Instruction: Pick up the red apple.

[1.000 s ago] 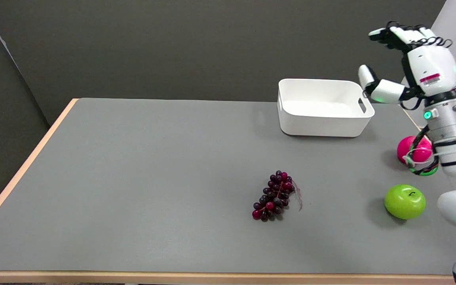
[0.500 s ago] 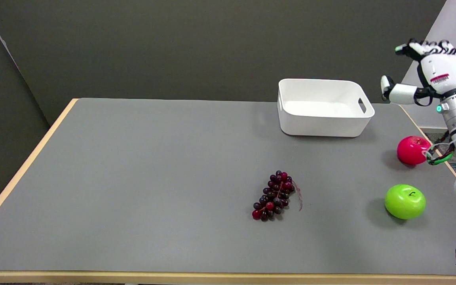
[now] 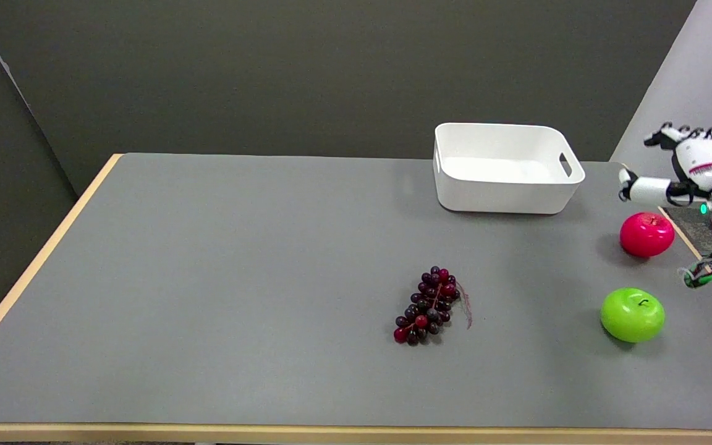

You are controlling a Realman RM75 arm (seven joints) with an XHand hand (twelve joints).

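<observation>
Red apple [image 3: 646, 234] on desk [image 3: 269, 278] near right edge, untouched. Right hand [image 3: 693, 170] empty, fingers spread, raised just beyond apple toward right-far side. Apple lies below, slightly nearer and left of hand; round, no long axis.

red apple [image 3: 646, 234] unblocked, green apple [image 3: 632, 314] near
</observation>
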